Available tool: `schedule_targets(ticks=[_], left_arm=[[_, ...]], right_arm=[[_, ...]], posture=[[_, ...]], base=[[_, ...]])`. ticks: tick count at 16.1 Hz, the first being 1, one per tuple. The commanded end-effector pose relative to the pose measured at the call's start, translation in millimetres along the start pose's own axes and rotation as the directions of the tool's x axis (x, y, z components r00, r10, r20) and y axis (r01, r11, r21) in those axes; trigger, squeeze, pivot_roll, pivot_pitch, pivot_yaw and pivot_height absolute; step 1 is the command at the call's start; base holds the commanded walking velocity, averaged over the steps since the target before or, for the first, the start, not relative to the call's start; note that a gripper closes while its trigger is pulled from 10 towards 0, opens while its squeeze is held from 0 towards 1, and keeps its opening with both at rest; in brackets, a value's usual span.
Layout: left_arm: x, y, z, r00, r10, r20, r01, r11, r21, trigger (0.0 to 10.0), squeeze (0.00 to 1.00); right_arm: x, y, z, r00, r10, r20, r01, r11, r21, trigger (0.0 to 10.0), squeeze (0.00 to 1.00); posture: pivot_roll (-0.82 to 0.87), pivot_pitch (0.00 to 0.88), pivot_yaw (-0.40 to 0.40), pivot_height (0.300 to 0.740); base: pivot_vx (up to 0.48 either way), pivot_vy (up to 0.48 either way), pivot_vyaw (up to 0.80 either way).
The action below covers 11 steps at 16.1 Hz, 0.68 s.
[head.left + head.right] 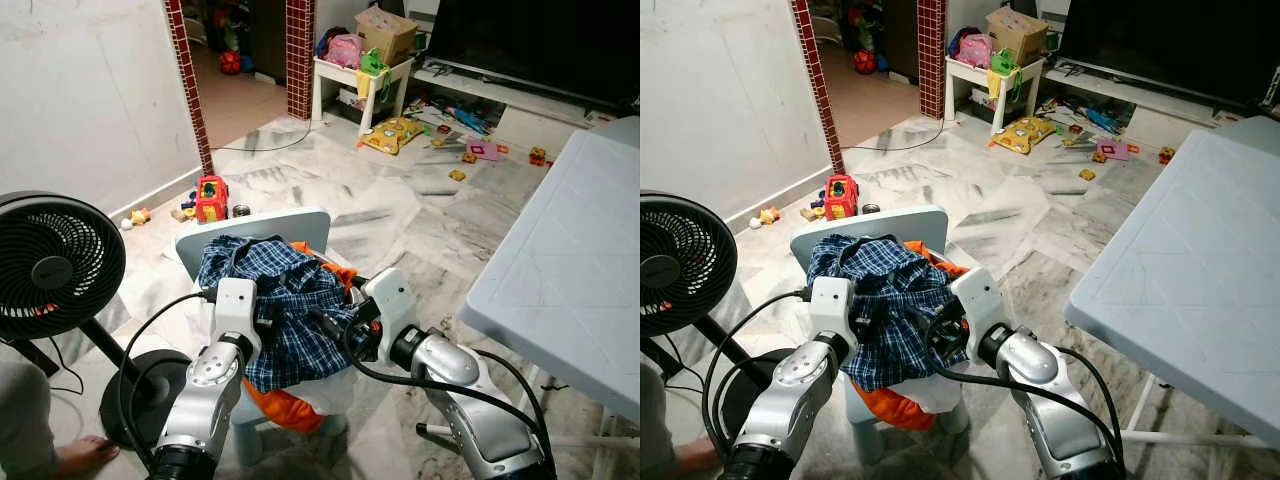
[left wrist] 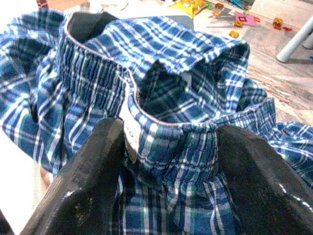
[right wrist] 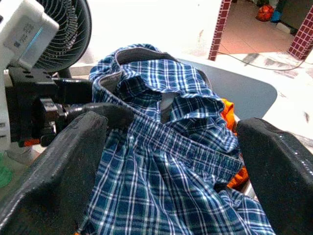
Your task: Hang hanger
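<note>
on the small pale chair (image 1: 262, 226) near the robot lies a blue plaid garment (image 1: 275, 300), bunched up, elastic waistband on top, with an orange cloth (image 1: 285, 408) under it showing at the near edge and at the far right side. no hanger can be made out in any view. left gripper (image 2: 168, 147) is at the garment's left side, fingers (image 2: 93, 181) spread apart with a fold of the waistband between them; cannot tell if they pinch it. right gripper (image 3: 171, 161) hovers at the garment's right side, fingers (image 3: 56, 171) wide open over the plaid, not touching that i can see. left gripper's black fingertip (image 3: 100, 113) rests against the waistband in the right wrist view. black floor fan (image 1: 50, 265) stands to the left, a person's bare foot (image 1: 85, 455) near its base. white folding table (image 1: 570, 260) on the right. farther off: scattered toys (image 1: 395, 132) on the marble floor, a white side table (image 1: 360, 85) with a cardboard box (image 1: 385, 32), red-tiled doorway pillars (image 1: 298, 55).
</note>
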<state>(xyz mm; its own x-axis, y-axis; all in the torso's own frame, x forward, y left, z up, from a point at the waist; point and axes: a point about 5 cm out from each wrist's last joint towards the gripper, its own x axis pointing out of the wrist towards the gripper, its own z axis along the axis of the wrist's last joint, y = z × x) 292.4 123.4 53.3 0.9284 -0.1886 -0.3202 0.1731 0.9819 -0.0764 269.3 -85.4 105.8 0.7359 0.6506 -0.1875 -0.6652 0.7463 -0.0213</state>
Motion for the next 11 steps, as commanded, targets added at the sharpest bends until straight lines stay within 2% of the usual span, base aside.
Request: schedule_targets(ticks=[1, 7, 11], left_arm=[[1.2, 4.4, 4.9, 1.0, 0.009, 0.018, -0.009, 1.0, 0.006, 0.0, 0.0], [-2.7, 0.9, 5.5, 0.999, -0.01, 0.036, 0.01, 1.0, 0.002, 0.0, 0.0], [-9.4, -1.8, 8.1, 0.998, 0.001, 0.056, 0.0, 1.0, -0.019, 0.0, 0.0]], right_arm=[[-2.0, -1.5, 3.9, 0.999, -0.026, 0.022, 0.026, 1.0, -0.008, 10.0, 0.0], [-9.5, -10.8, 1.9, 0.997, -0.074, 0.015, 0.074, 0.997, -0.004, 10.0, 0.0], [-3.0, -12.0, 5.2, 0.999, -0.05, 0.014, 0.05, 0.999, -0.013, 10.0, 0.0]], posture=[[-0.03, 0.0, 0.003, 0.74], [-0.04, 0.0, 0.009, 0.74], [0.0, 0.007, -0.017, 0.74]], base=[[0.0, 0.0, 0.0], [0.0, 0.0, 0.0], [0.0, 0.0, 0.0]])
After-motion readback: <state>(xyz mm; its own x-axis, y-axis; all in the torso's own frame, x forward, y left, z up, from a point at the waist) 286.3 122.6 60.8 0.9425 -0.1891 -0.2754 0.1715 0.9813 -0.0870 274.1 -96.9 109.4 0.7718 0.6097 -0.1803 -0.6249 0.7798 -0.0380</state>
